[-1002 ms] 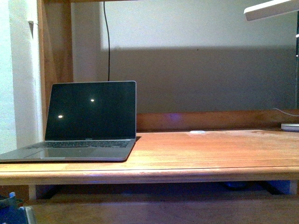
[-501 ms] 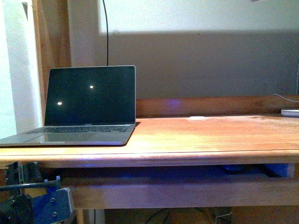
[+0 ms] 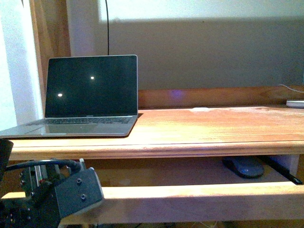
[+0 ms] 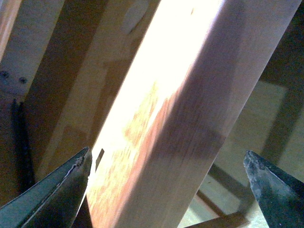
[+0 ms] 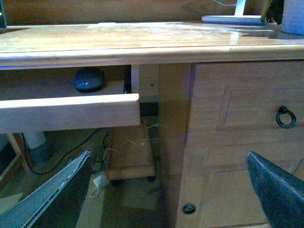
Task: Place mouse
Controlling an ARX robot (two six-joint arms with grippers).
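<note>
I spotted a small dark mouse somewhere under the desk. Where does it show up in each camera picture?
Front view: the small dark grey domed mouse lies on the pull-out tray under the desktop, right of centre.
Left wrist view: not in it; only a wooden board close up.
Right wrist view: the mouse sits between desktop edge and tray front.
Shared landmark: the tray's pale wooden front rail.

A wooden desk (image 3: pixel 213 128) carries a soft polished sheen, scuffed paler in patches. The laptop (image 3: pixel 90 95) pairs a glossy black screen with a matt grey, metal-look body. On the paler, matt wood tray (image 3: pixel 199 202), the mouse (image 3: pixel 243 166) shows smooth dark plastic, faintly glossy. A dark metal ring (image 5: pixel 286 117) hangs on a panelled wood drawer (image 5: pixel 247 95).
</note>
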